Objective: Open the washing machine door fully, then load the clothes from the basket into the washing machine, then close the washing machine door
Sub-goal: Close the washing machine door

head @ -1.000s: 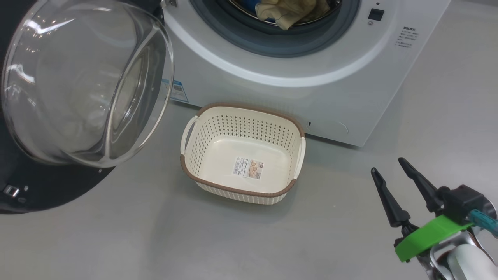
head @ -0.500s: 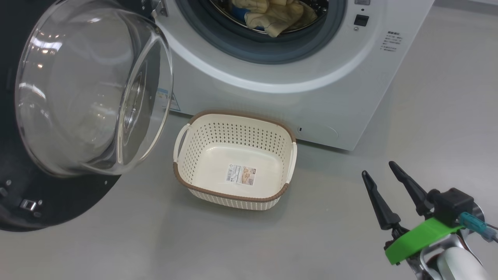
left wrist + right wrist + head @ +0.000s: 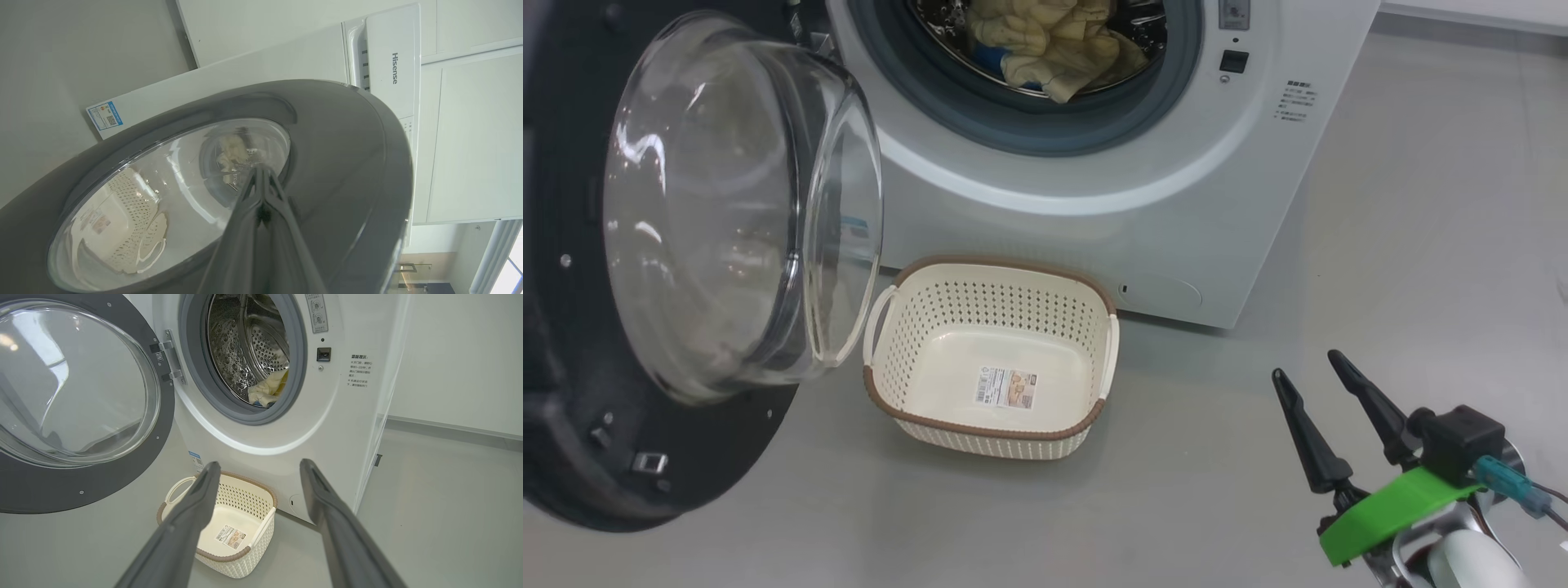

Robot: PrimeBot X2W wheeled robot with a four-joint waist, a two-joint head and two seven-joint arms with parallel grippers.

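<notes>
Basket (image 3: 996, 306) well left of right pincer (image 3: 1306, 365), untouched; fingers (image 3: 1303, 429) spread wide.

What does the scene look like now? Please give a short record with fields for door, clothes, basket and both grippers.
door: door open, to the left of the washing machine
clothes: clothes inside the washing machine
basket: basket on the floor before the washing machine, empty except a label
left gripper: left gripper shut, tips at the door's outer side
right gripper: right gripper open, holding nothing
</notes>
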